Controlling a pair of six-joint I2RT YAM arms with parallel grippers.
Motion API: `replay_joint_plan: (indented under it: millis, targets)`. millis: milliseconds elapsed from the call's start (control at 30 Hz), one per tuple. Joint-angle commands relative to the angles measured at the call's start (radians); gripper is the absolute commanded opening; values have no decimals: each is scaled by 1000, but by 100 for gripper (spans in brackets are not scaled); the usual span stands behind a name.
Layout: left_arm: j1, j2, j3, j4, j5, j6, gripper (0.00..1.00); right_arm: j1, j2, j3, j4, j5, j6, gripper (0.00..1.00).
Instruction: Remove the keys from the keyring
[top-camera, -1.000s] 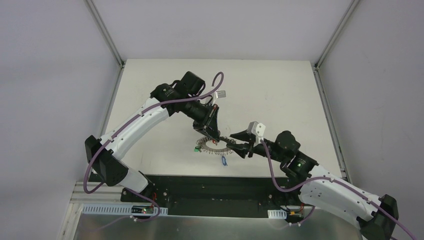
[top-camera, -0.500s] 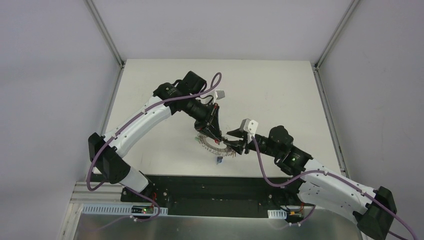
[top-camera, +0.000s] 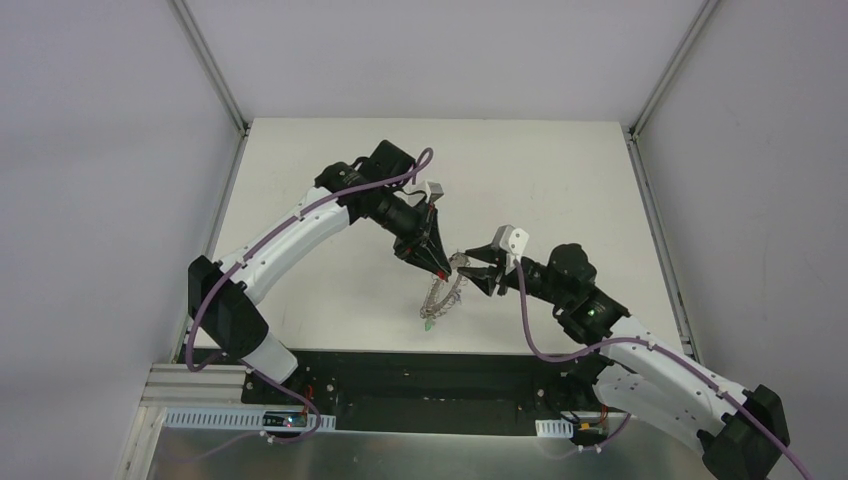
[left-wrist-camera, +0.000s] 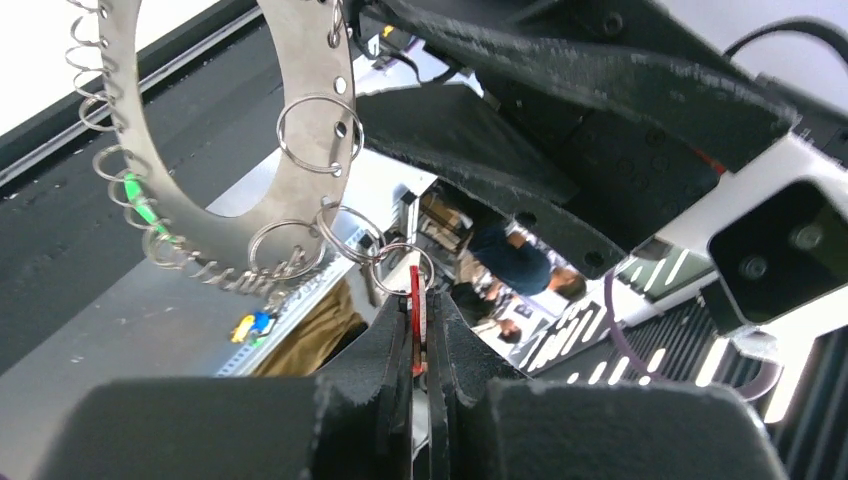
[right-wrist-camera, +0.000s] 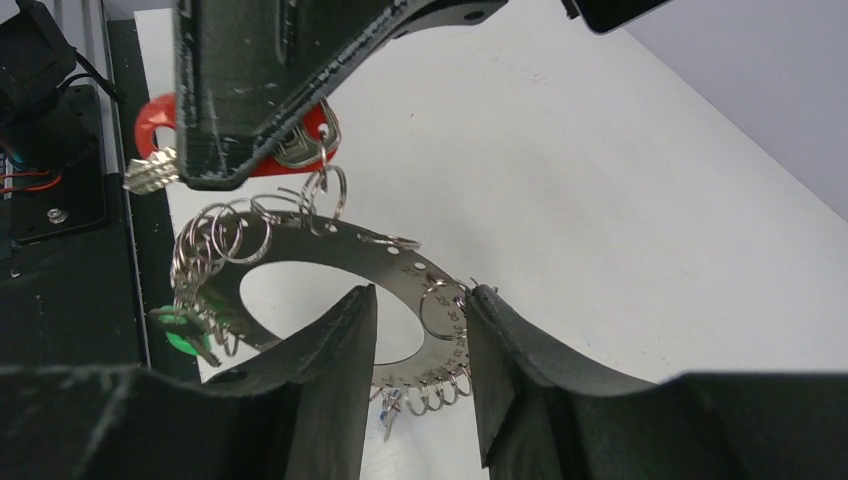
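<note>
Left tool (left-wrist-camera: 420, 302): black jaws pinched tight on the red-tagged key's (right-wrist-camera: 152, 172) plastic head.
Right tool (right-wrist-camera: 420, 318): half-spread, its matte fingers straddling the keyring's band.
Keyring (right-wrist-camera: 335, 246): flat, silvery perforated plate fringed with wire split rings, tilted over the white desk (right-wrist-camera: 600, 200).
Green-tagged key (right-wrist-camera: 182, 335): hanging at the ring's low end.

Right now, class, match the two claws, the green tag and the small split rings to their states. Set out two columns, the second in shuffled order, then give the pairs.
Column one:
1. left claw
2. right claw
3. green tag
4. small split rings

Column two:
A. threaded through holes in the keyring
B. shut on the red tag
C. fingers on either side of the keyring's flat band
D. at the keyring's end nearest the arm bases

Pairs: 1-B, 2-C, 3-D, 4-A
</note>
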Motion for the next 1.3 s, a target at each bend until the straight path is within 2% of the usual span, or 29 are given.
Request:
replay_joint_plan:
  millis: [0,200,367,1033,1267]
  targets:
    - [19,5,-11,62,-22,-157,0,-18,-8,-11,123,-62,23,44]
    - [33,-29,-84,196,-89,-362,0,-29,10,-27,205,-106,59,45]
    - [41,-48,-118,274,-110,-465,0,-37,43,-12,227,-159,77,44]
    - [40,-69,-137,333,-46,-491,0,-106,139,8,363,-248,156,43]
    - [39,-78,-130,336,-35,-503,0,-115,212,35,457,-302,204,39]
